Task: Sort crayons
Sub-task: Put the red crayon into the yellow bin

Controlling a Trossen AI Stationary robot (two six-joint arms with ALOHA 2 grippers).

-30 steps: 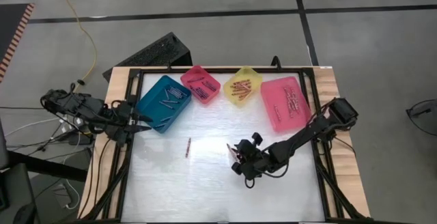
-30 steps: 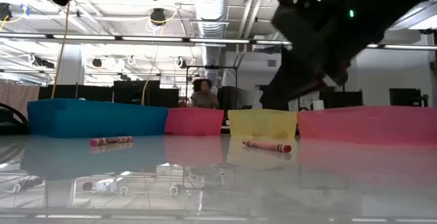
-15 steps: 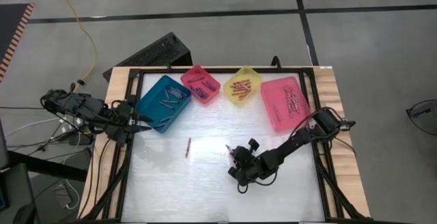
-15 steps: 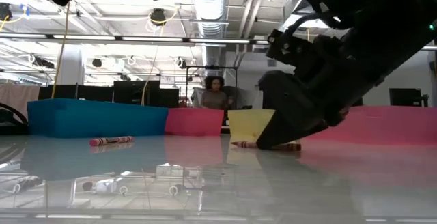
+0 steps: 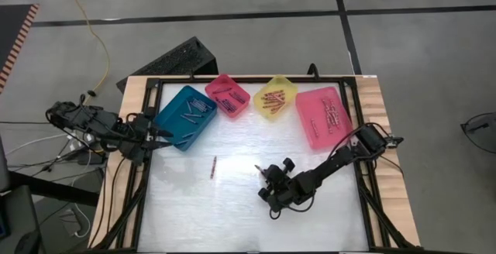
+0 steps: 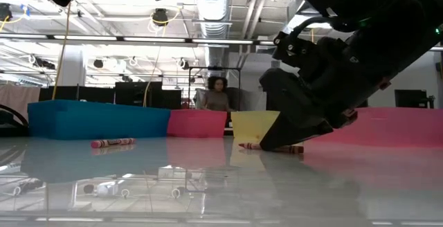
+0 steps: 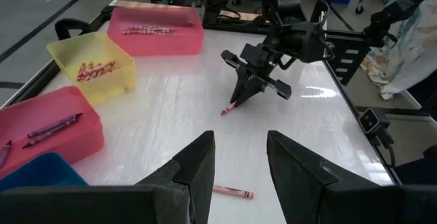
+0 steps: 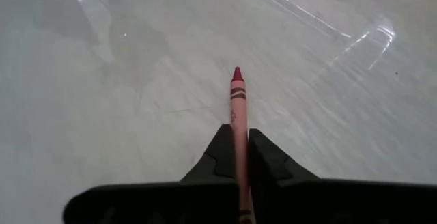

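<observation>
A red crayon [image 8: 237,98] lies on the white table near its middle, with my right gripper [image 8: 238,149] shut on it; the same crayon [image 6: 273,147] shows in the low view under the dark fingers. A second red crayon [image 5: 213,167] lies loose on its side to the left. My left gripper [image 7: 239,162] waits open at the table's left edge beside the teal bin [image 5: 186,116]. More crayons lie in the small pink bin [image 5: 228,96], the yellow bin [image 5: 275,97] and the large pink bin [image 5: 324,116]. My right gripper pinches the red crayon's rear part [image 8: 238,132] between its two fingers. The fingers slant down from the table's right side and lie along the crayon. Its pointed tip [image 8: 237,74] sticks out ahead of them. The crayon rests on the table.
The four bins stand in a row along the far edge. A black frame [image 5: 147,169] borders the table. A person stands in the room beyond the table in the low view. Bare table spreads toward the near edge.
My right gripper has come down toward the table and tipped more steeply, until its fingertips stand at the red crayon. The crayon has stayed where it lay.
</observation>
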